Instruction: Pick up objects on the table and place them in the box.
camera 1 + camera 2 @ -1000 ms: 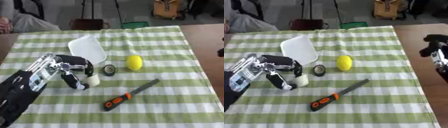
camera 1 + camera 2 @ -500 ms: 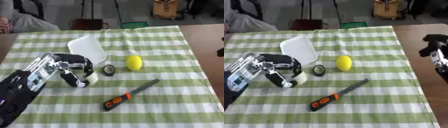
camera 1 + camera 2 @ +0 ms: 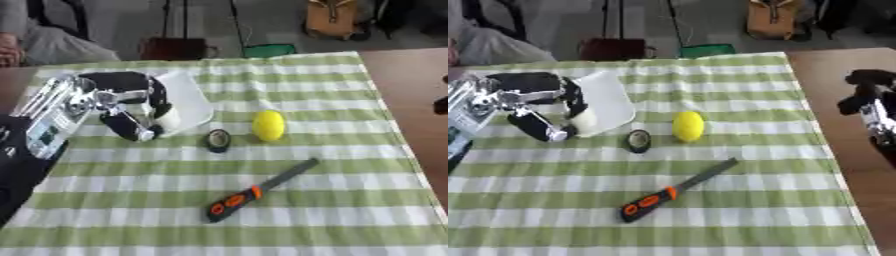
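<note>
The tabletop (image 3: pixel 350 200) carries a white box (image 3: pixel 188 97) near its far-left corner. The left hand (image 3: pixel 122 105), fingers curled round a small white object (image 3: pixel 166 117), holds it at the box's near rim. Recommended: carry it fully over the box interior, then release. The right hand (image 3: pixel 868 100) idles at the right edge, fingers open, holding nothing.

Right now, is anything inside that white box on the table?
The left hand is over the white box, its fingers curled round a whitish object at the near rim. The bare part of the box looks empty; the hand hides the rest.
</note>
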